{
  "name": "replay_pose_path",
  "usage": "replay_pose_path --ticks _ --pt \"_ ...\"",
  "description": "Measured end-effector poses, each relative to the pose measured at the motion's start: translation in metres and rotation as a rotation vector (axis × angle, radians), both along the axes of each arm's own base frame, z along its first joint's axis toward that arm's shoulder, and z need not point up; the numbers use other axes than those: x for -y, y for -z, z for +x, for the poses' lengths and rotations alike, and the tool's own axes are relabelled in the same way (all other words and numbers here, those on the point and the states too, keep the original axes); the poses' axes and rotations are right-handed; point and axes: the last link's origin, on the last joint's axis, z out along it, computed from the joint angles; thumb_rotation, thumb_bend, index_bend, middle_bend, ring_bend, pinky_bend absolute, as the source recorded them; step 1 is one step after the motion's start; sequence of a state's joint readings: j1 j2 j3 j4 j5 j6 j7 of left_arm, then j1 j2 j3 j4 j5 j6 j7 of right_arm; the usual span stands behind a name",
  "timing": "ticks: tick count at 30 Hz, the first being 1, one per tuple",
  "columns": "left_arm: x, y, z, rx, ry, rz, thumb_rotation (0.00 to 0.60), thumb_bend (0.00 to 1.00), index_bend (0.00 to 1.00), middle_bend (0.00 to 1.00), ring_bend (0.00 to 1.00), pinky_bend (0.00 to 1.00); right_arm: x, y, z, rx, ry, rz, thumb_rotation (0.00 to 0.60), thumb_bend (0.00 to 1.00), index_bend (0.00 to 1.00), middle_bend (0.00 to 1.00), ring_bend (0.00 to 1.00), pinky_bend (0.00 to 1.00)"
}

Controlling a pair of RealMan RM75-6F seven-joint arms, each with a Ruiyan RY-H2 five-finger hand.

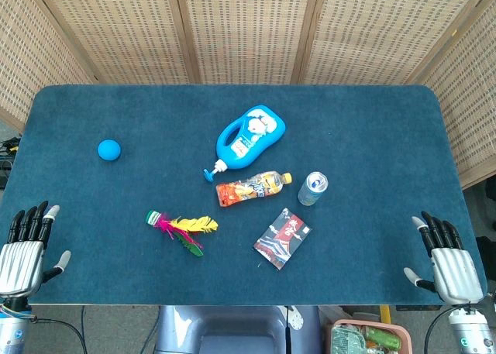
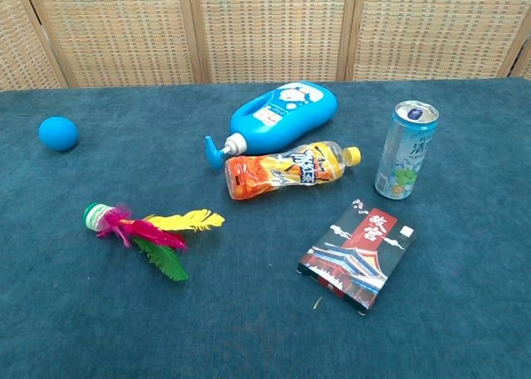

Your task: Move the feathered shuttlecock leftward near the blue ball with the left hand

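Note:
The feathered shuttlecock (image 1: 180, 230) (image 2: 145, 231) lies flat on the blue table (image 1: 93, 191), its green-and-white base pointing left and its pink, yellow and green feathers fanned right. The blue ball (image 1: 108, 149) (image 2: 58, 133) rests far to its upper left. My left hand (image 1: 25, 249) is at the table's near left corner, fingers spread, holding nothing, well left of the shuttlecock. At the near right corner my right hand (image 1: 446, 257) is also open and empty. Neither hand shows in the chest view.
A blue pump bottle (image 1: 248, 137) lies mid-table, with an orange drink bottle (image 1: 252, 189) just in front of it. A drink can (image 1: 313, 188) stands to the right, and a printed box (image 1: 283, 238) lies near the front. Wicker screens stand behind the table.

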State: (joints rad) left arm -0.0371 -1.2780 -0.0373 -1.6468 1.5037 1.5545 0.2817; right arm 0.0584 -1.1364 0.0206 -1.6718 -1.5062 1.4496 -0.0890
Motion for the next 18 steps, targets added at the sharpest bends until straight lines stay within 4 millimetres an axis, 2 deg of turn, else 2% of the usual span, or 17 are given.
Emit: replay_pose_path --ticks 12,18 --pt "-0.0005 0.0017 0.0021 0.008 0.015 -0.012 0.6 0.29 0.01 0.0 0.0 0.0 -0.0019 0.0027 0.0011 -0.012 0.0 0.007 0.6 0.17 0.05 0.0 0.0 0.0" --pt "0.0 0.0054 0.0066 0.011 0.048 -0.036 0.6 0.29 0.06 0.0 0.0 0.0 -0.0019 0.0021 0.0011 -0.009 0.0 0.005 0.6 0.17 0.05 0.0 0.0 0.0"
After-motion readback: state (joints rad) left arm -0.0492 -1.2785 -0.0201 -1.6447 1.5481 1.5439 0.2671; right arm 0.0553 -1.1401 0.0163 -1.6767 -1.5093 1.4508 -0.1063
